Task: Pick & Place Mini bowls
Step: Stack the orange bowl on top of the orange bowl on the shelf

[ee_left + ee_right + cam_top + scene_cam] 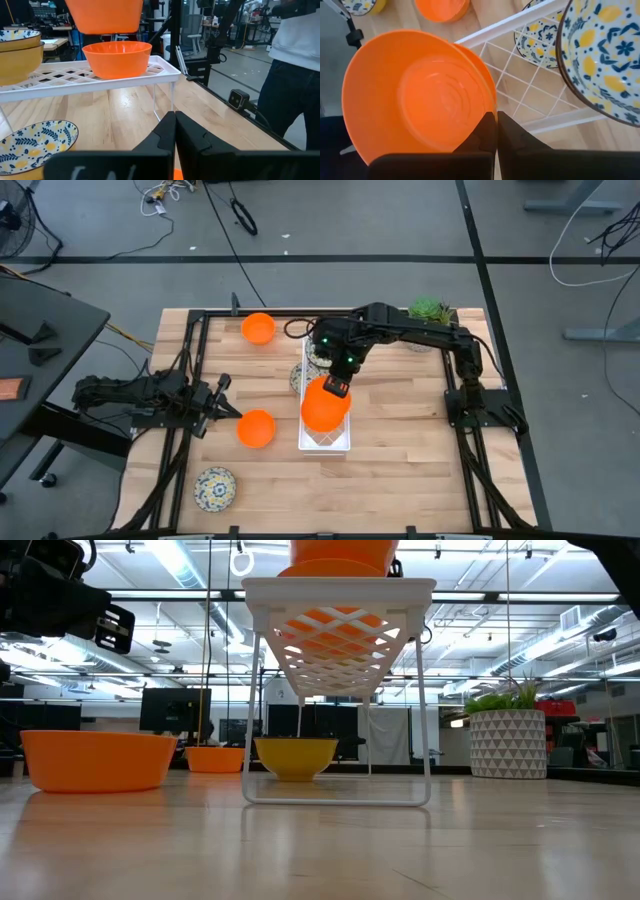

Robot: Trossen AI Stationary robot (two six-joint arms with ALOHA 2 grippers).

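My right gripper point(340, 387) is shut on a plain orange mini bowl point(322, 408) above the white wire rack point(326, 442) at mid table. A second orange bowl point(117, 57) sits on the rack's top right under the held one point(102, 15). Floral mini bowls point(17, 50) are stacked on the rack's far part, and another point(35, 145) rests on the table beneath it. Loose on the table are two orange bowls point(258, 328) point(256, 428) and a floral one point(214, 488). My left gripper point(228, 408) waits shut at the left, touching nothing. My right gripper pinches the held orange bowl's rim point(489, 111) between its two fingers, one on the inner wall and one on the outer. The fingers come slanting down from above. The bowl hangs tilted, clear of the orange bowl point(484, 70) on the rack below.
A potted green plant point(430, 310) stands at the far right of the table. A black frame point(200, 330) runs round the table's edges. Bare wood lies at the near right point(420, 480). A person point(295, 60) stands beyond the table's edge.
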